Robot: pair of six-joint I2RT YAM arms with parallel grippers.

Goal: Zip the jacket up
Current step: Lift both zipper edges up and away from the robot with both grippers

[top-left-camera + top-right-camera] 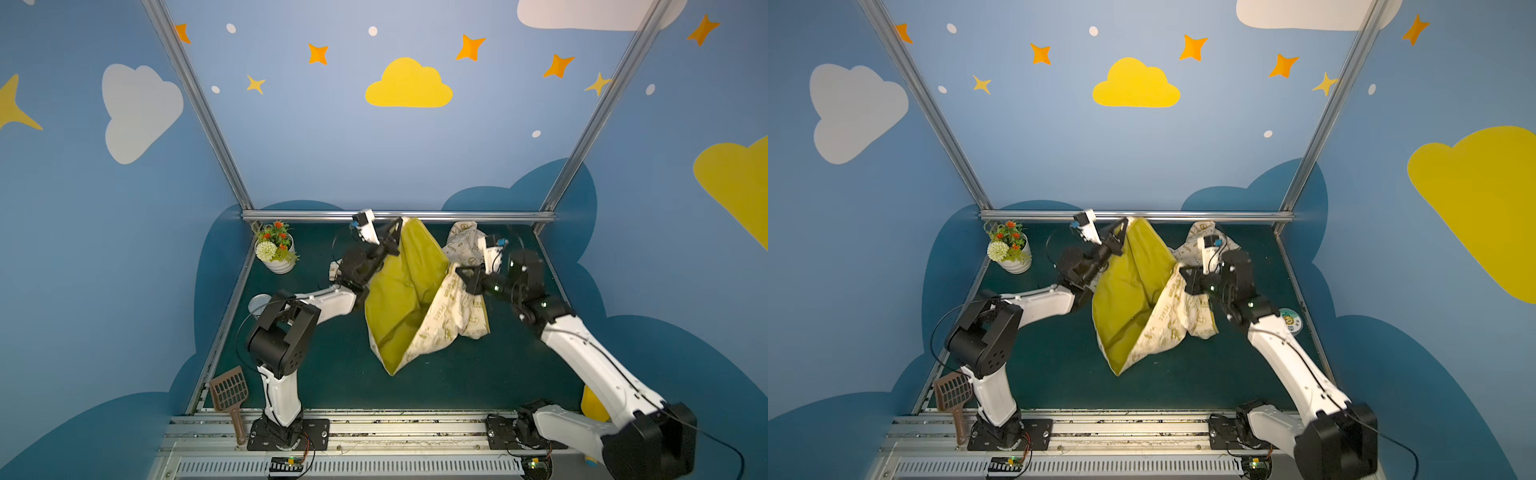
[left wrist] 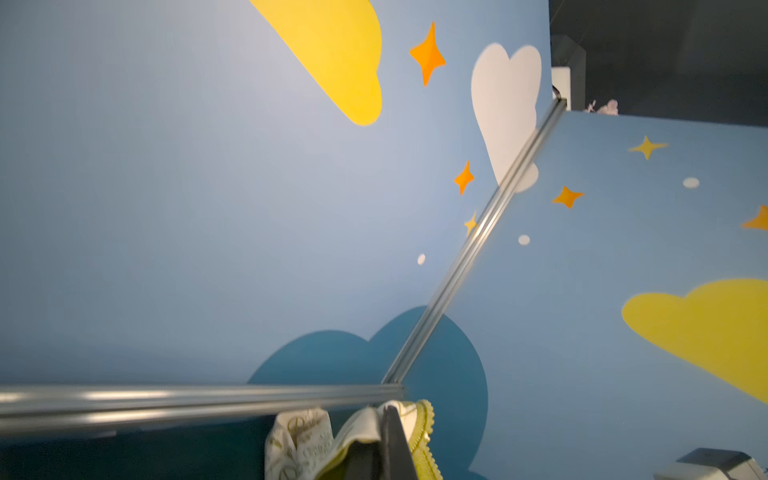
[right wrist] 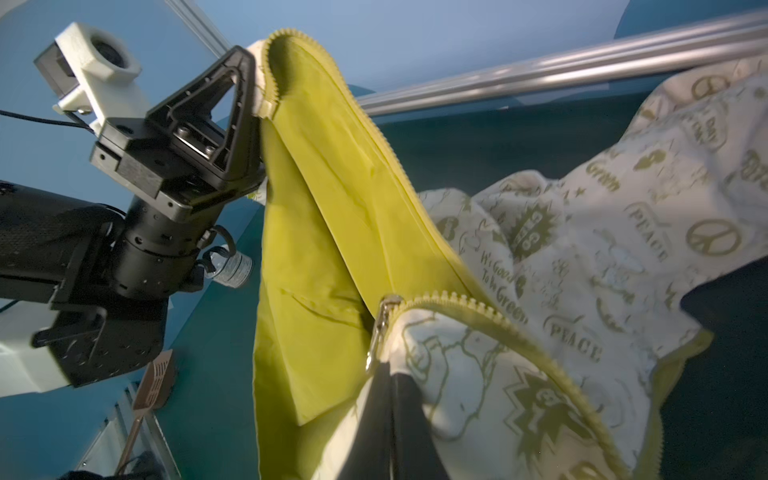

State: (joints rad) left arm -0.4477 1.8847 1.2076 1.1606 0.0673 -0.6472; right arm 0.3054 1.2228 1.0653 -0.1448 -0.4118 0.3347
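- Jacket [image 1: 405, 303] hangs at the frame's centre in both top views, lining outward, lower tip on the green table [image 1: 332, 374], stretched between left gripper [image 1: 395, 232] and right gripper [image 1: 459, 272].
- Left wrist view: the left gripper's fingers [image 2: 395, 449] are clamped on a cream corner beside the zipper teeth [image 2: 424, 432].
- Right wrist view: the right gripper is pinched on printed fabric just beside the metal slider [image 3: 380, 328]; whether both tooth rows sit in it is unclear.
- Judged step: spreading the front to expose the zipper; the next move calls for lining both edges up taut, then gripping the pull.
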